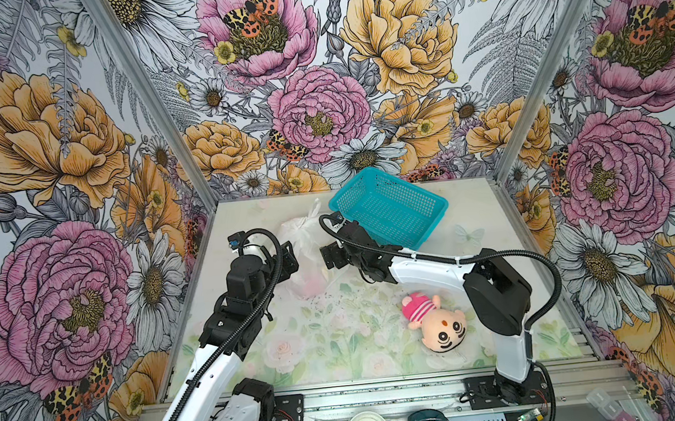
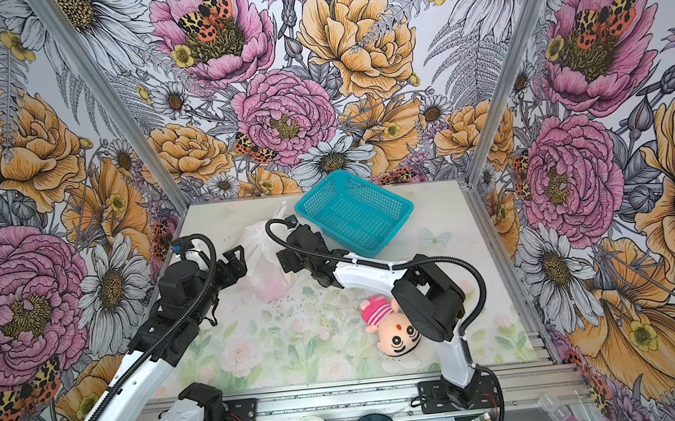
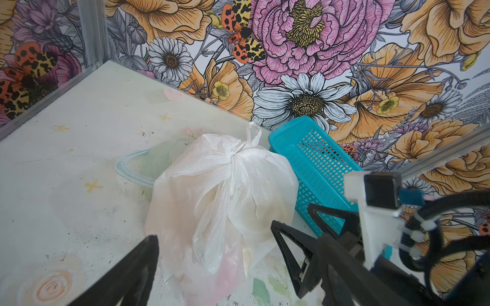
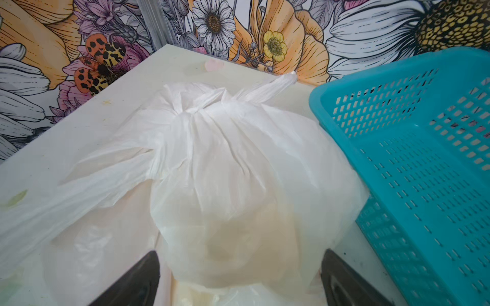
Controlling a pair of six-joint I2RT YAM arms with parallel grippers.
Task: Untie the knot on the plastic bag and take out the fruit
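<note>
Both my arms reach toward twelve o'clock and flank the plastic bag (image 1: 305, 264) — left pincer (image 1: 289, 259) at its nine, right pincer (image 1: 328, 258) at its three, each spread wide and gripping nothing. The knot (image 3: 233, 153) sits tied at the bag's twelve-o'clock end — teal basket (image 1: 390, 211) just beside.

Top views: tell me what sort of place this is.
Probably a robot test booth, not a home: left arm and right arm bolted to an aluminium rail, flower-printed wall panels closing it in, and staged props, a plastic bag, basket and plush doll.
</note>
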